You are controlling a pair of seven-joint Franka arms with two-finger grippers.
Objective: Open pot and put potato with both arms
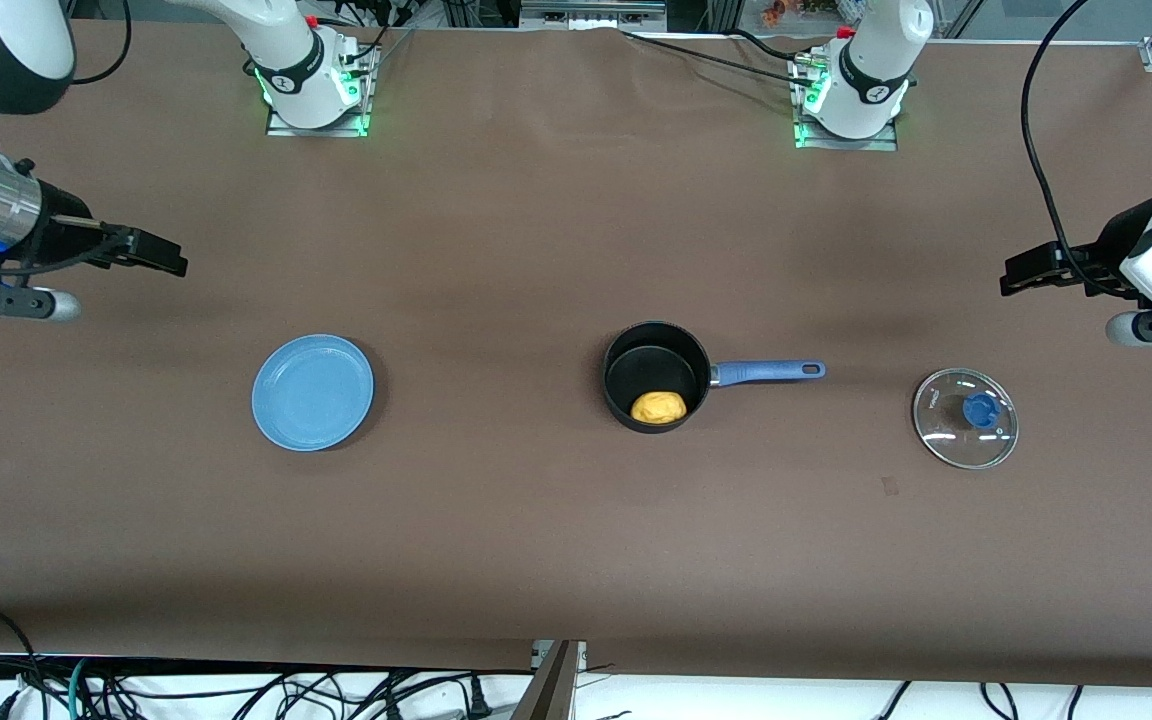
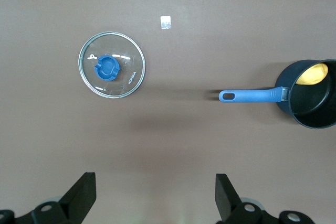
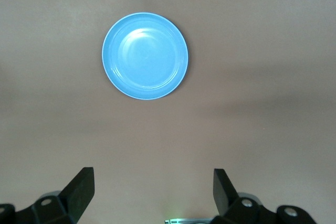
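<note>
So from what's on the table (image 1: 536,230) right now, this looks basically finished. The pot (image 1: 656,376) sits uncovered about mid-table, its blue handle (image 1: 768,372) pointing toward the left arm's end, and the potato (image 1: 659,407) is already lying inside it, against the wall nearest the front camera. The glass lid (image 1: 965,417) with its blue knob (image 1: 981,409) lies flat on the table toward the left arm's end, well apart from the pot. A light-blue plate (image 1: 313,391) sits empty toward the right arm's end.

Both arms are pulled back and up. The left gripper (image 2: 155,195) hangs over bare table near the lid, jaws spread wide, nothing in them. The right gripper (image 3: 152,192) hangs over bare table near the plate, also wide open and empty.

My read: the opening and the potato drop are both done, so the step in hand is just retreating or parking. Next move probably calls for nothing more than staying clear of the pot. There's a small pale square (image 2: 166,22) on the table by the lid, maybe a bit of tape, hard to tell.
</note>
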